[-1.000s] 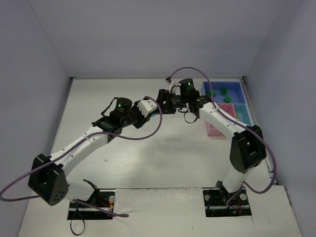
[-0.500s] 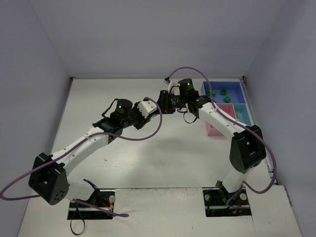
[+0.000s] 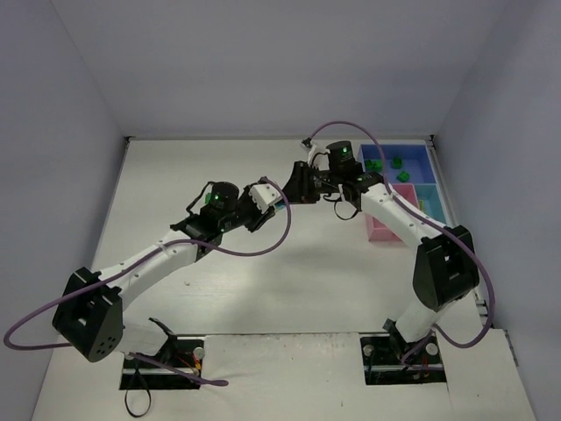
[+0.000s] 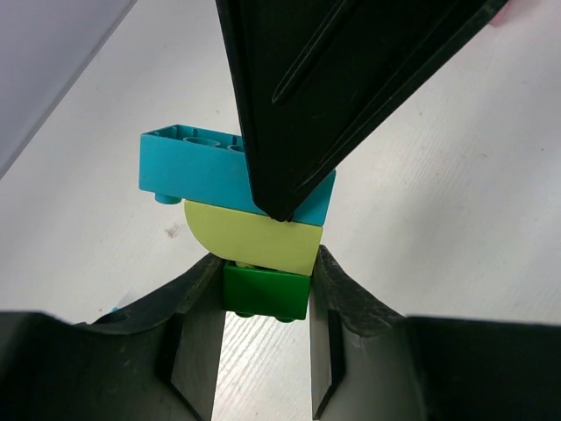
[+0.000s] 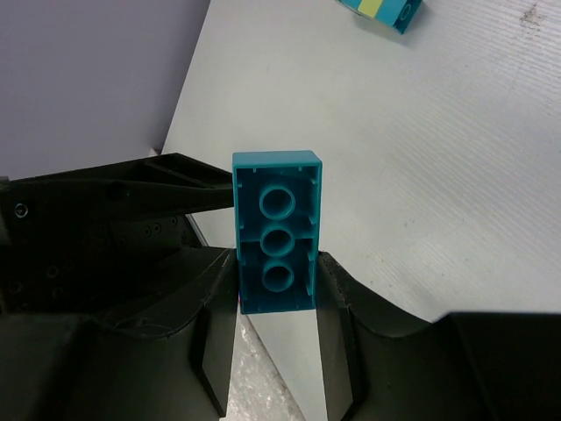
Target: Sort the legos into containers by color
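A short stack of legos hangs between my two grippers above the table's middle. In the left wrist view it is a cyan brick (image 4: 202, 171) against a yellow-green piece (image 4: 250, 237) against a dark green brick (image 4: 266, 292). My left gripper (image 4: 266, 298) is shut on the dark green brick. My right gripper (image 5: 276, 281) is shut on the cyan brick (image 5: 278, 232), whose hollow underside faces its camera. In the top view the left gripper (image 3: 277, 202) and right gripper (image 3: 293, 189) meet tip to tip. The blue tray (image 3: 419, 149), pink tray (image 3: 384, 231) and light blue tray (image 3: 431, 203) stand at the right.
Several dark green bricks (image 3: 396, 162) lie in the blue tray. Another small cyan and yellow-green stack (image 5: 384, 9) lies on the table beyond the right gripper. The right arm reaches past the trays' left side. Walls close the table on three sides.
Both grippers, still tip to tip, have shifted a little to the right. The right wrist has moved right toward the trays and the left arm has stretched after it.
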